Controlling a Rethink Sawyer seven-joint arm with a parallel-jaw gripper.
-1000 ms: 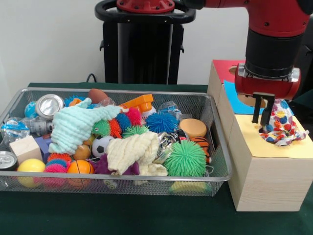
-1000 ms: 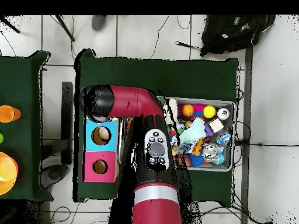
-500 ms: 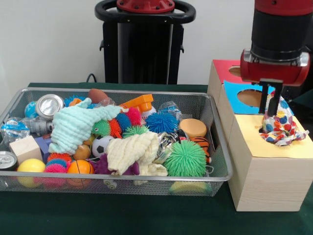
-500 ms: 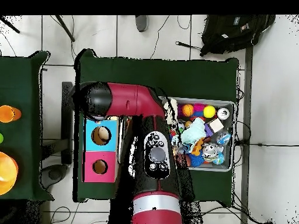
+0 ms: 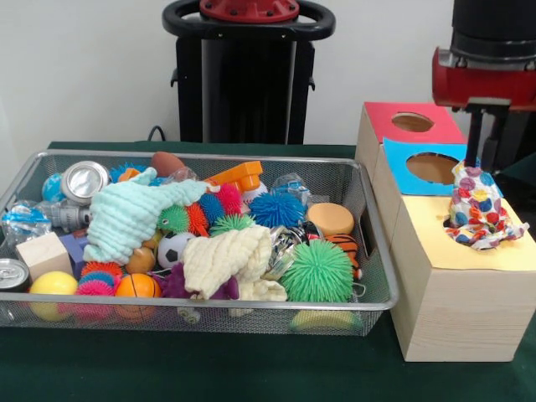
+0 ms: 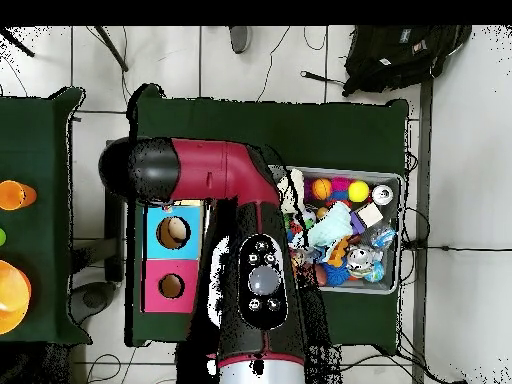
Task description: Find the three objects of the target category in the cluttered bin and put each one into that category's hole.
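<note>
While hand [image 5: 475, 134] hangs, opening unclear, green tablecloth [image 5: 209, 368] bears bin [image 5: 368, 251]; white wall [image 5: 84, 67] behind.

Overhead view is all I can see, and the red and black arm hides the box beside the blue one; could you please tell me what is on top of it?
Observer: A crumpled white cloth with coloured polka dots lies on the yellow top of that wooden box.
Operator: Thank you. Is it in the hole yet?
Observer: No, it sits heaped on the top, and the hole's dark edge shows at its left.
Operator: And where is the gripper?
Observer: The gripper hangs directly over the cloth, at its peak; I cannot tell whether they touch.
</note>
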